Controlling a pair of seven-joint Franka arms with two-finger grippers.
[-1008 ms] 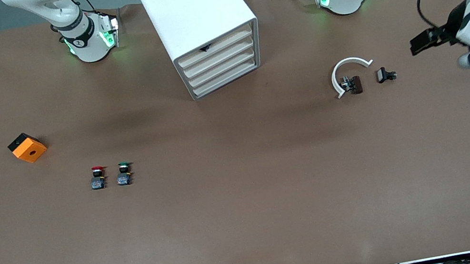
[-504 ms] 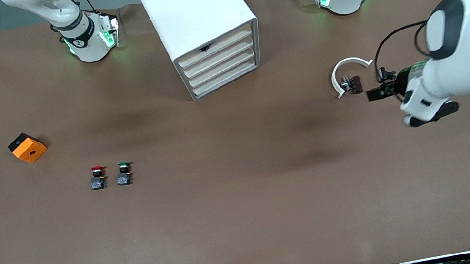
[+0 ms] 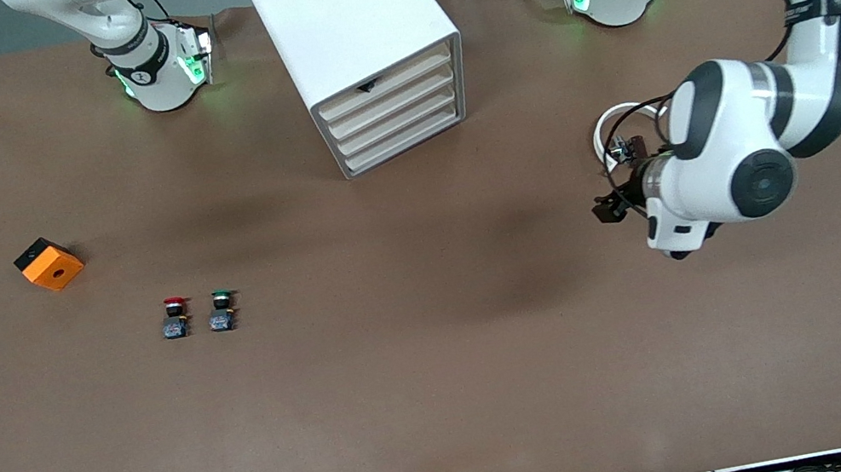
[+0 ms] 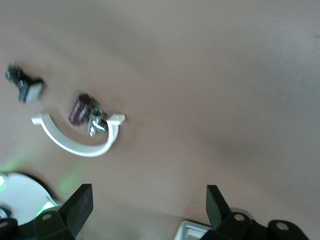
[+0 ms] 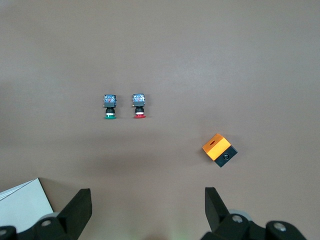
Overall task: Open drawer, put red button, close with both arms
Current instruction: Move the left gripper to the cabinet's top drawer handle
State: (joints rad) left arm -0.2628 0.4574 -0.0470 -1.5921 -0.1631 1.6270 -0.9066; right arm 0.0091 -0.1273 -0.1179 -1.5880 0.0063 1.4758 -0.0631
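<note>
The white cabinet stood between the two arm bases with all four drawers shut, the drawer second from the top flush with the others. The red button lay on the brown table toward the right arm's end, just beside the green button and nearer to the front camera than the cabinet; an orange block sat apart from the pair, closer to the table's edge at that end. The left arm reached out over the table at its own end, its left gripper hanging above the bare surface near a white curved clip and a small dark part, with another small black piece close by. In the left wrist view its fingers were spread wide with nothing between them. The right gripper was held high above the table over the two buttons and the orange block, its fingers likewise wide apart and holding nothing.
</note>
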